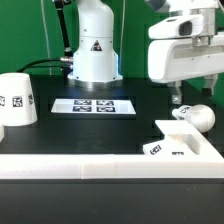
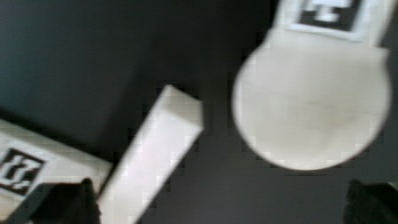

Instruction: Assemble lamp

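A white rail [image 1: 70, 165] runs along the near edge of the black bench [image 1: 60, 130]; a green curtain [image 1: 25, 30] hangs behind. The lamp is in three loose parts. The base [image 1: 185, 138] lies flat against the rail at the exterior view's right. The bulb [image 1: 197, 117] lies on its side just beside the base. The shade [image 1: 17, 100] stands at the far left of that view. The marker board [image 1: 92, 105] lies mid-bench. The pincer [image 1: 182, 98] hangs above the bulb [image 2: 302, 100], spread wide, empty and touching nothing. Its dark fingertips [image 2: 63, 205] are well apart.
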Available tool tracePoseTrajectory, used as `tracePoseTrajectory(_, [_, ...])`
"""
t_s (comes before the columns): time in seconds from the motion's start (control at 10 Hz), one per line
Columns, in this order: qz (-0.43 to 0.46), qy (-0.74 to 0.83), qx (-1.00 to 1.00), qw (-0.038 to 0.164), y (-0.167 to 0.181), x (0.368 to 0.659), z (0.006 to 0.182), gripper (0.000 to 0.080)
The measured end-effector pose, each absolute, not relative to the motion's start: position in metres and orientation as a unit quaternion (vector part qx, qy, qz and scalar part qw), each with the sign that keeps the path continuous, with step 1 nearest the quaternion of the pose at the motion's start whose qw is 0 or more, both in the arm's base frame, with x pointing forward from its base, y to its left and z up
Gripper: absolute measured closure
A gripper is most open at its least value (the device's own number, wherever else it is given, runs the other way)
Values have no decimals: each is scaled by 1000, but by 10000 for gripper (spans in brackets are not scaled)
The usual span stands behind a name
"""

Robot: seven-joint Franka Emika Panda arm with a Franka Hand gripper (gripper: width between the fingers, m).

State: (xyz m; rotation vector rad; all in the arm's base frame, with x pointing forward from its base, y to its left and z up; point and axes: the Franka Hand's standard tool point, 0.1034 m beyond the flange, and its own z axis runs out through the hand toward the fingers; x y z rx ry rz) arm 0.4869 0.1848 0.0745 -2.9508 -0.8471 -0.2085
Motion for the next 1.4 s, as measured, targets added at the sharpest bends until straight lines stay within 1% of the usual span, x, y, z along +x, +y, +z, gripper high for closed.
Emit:
tracePoseTrajectory(0.3, [-84,-272,-958,39,215,475,69,101])
tracePoseTrajectory(0.5, [-68,-272,-959,39,213,474,67,101])
tracePoseTrajectory(0.6, [-50,-271,-961,40,214,470,66,101])
tracePoseTrajectory(0.7, [-2,-268,-963,37,213,465,66,101])
tracePoseTrajectory(0.8, [25,-264,-964,31,211,473,70,101])
tracePoseTrajectory(0.9, [24,-257,-966,30,211,479,68,101])
tracePoseTrajectory(1.0, [69,-258,-963,23,209,469,66,101])
tracePoseTrajectory(1.2, [129,-261,-957,12,209,467,66,101])
tracePoseTrajectory(1.4, [195,-264,-945,-3,206,463,65,101])
